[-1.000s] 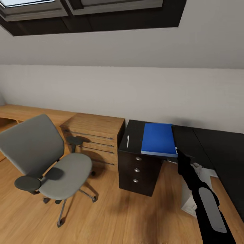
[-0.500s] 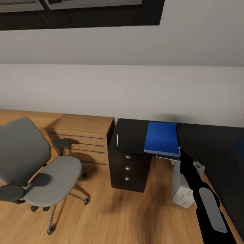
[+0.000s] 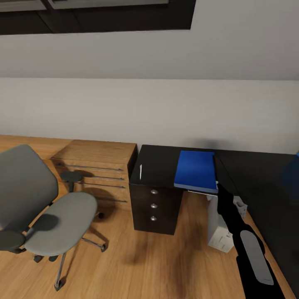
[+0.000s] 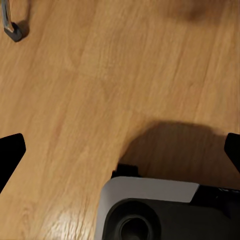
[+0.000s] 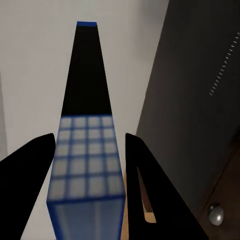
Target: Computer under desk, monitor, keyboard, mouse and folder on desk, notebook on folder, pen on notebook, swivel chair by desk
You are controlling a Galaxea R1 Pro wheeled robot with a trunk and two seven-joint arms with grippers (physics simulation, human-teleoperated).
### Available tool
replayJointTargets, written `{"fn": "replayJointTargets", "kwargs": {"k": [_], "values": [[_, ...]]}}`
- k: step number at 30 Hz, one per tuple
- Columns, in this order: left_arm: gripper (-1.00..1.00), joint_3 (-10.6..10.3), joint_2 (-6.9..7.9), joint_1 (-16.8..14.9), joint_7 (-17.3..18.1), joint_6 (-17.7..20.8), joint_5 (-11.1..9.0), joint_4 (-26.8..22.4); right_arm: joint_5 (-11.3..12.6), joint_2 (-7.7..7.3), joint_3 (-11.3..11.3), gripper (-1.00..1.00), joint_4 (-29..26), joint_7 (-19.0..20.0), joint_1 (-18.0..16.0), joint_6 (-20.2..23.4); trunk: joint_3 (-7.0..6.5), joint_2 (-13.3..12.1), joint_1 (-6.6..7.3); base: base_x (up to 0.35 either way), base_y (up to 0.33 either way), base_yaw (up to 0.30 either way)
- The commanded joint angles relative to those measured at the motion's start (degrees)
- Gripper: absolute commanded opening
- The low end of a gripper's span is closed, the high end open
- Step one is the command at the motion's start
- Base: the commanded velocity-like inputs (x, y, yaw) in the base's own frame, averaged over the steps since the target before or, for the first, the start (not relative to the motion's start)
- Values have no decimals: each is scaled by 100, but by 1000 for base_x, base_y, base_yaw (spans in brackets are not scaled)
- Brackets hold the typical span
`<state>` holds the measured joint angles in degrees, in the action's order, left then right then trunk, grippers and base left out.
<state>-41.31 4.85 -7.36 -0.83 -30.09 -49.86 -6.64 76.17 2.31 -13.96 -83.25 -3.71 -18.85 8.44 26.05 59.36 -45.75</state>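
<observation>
Right gripper clamps the blue folder by its near edge over the counter.
Thin, stiff and light, the folder suits an edge pinch; left gripper spread open above the floor.

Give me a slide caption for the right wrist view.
Right claw grips the blue folder edge-on beside the black desk.
</observation>
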Motion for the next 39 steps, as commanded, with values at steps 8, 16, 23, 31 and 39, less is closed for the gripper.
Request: {"fn": "replayJointTargets", "kwargs": {"k": [8, 16, 23, 31, 39], "values": [[100, -42, -100, -2, -371, 296, -38, -4, 35, 1, -13, -100, 167, -14, -4, 28, 6, 4, -1, 296, 0, 0], [100, -45, -167, -2, -382, 299, -40, -3, 31, 8, -12, -100, 185, -30, -4, 16, 9, 4, -1, 81, 0, -8], [100, 16, -162, -2, -390, 294, -79, 3, 21, 5, -31, -100, 315, -42, -4, -39, 44, 4, -1, 19, 0, -133], [100, 21, -162, -2, -391, 294, -85, 1, 15, -10, -20, -100, 706, -21, -12, -626, 97, 4, -1, 1, 0, -176], [100, -1, -181, -2, -391, 294, -80, -3, 29, 5, 1, -100, 1593, -26, -397, -1971, 149, 4, -1, 0, 0, -181]]}}
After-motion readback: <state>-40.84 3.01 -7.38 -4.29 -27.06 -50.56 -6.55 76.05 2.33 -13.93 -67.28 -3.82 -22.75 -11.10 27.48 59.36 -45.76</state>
